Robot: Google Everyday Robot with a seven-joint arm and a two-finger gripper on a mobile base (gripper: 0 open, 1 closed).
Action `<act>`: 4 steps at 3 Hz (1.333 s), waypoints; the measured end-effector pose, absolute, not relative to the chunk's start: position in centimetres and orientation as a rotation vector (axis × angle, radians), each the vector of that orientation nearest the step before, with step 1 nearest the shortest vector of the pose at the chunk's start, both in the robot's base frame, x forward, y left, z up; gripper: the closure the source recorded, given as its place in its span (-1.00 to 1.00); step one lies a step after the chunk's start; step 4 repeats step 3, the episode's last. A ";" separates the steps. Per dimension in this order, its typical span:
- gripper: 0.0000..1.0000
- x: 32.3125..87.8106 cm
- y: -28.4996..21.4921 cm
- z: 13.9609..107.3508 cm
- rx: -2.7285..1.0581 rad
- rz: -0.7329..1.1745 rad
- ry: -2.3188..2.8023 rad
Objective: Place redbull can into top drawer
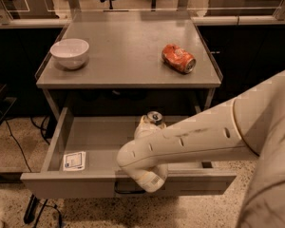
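The redbull can (155, 117) stands upright inside the open top drawer (99, 144); only its silver top shows, at the drawer's back middle. My gripper (146, 126) is at the can, reaching down into the drawer, and its white end sits right against the can's left side. My white arm (190, 139) crosses the drawer from the right and hides the can's body and most of the gripper. The drawer is grey metal with a white sticker (74, 160) at its front left.
On the grey table top (128, 51) above the drawer stand a white bowl (70, 52) at the left and a crushed orange-red can (178, 58) lying at the right. Dark cabinets flank the table. Cables lie on the speckled floor at the lower left.
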State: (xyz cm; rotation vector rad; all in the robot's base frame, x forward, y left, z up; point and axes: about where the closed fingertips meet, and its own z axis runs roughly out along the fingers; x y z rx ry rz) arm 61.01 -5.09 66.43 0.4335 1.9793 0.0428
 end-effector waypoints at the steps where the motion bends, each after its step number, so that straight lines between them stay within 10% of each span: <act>1: -0.93 61.0 -5.1 66.4 0.433 0.043 1.979; 4: -1.00 61.0 -5.1 66.4 0.434 0.043 1.979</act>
